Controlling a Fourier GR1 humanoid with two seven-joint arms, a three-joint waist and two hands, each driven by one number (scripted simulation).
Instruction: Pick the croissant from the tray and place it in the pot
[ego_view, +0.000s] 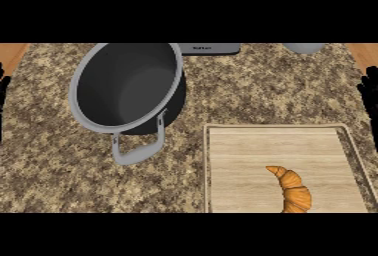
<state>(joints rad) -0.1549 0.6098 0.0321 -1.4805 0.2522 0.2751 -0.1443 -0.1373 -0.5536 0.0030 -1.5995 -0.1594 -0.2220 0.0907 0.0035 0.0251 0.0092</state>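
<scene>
A golden-brown croissant (292, 190) lies on the wooden tray (244, 150) at the lower right, its lower end cut off by the view's edge. A dark grey pot (125, 87) with a light rim and a loop handle (136, 150) stands at the upper left, with nothing visible inside. My right hand (369, 95) shows at the right edge, fingers up and straight, resting well away from the croissant. Only a sliver of my left hand (3, 85) shows at the left edge, apart from the pot.
The speckled granite counter (52, 175) spans the view. A grey appliance (210, 48) sits at the back behind the pot, and a pale grey object (304, 47) is at the back right. Wood shows at both upper corners.
</scene>
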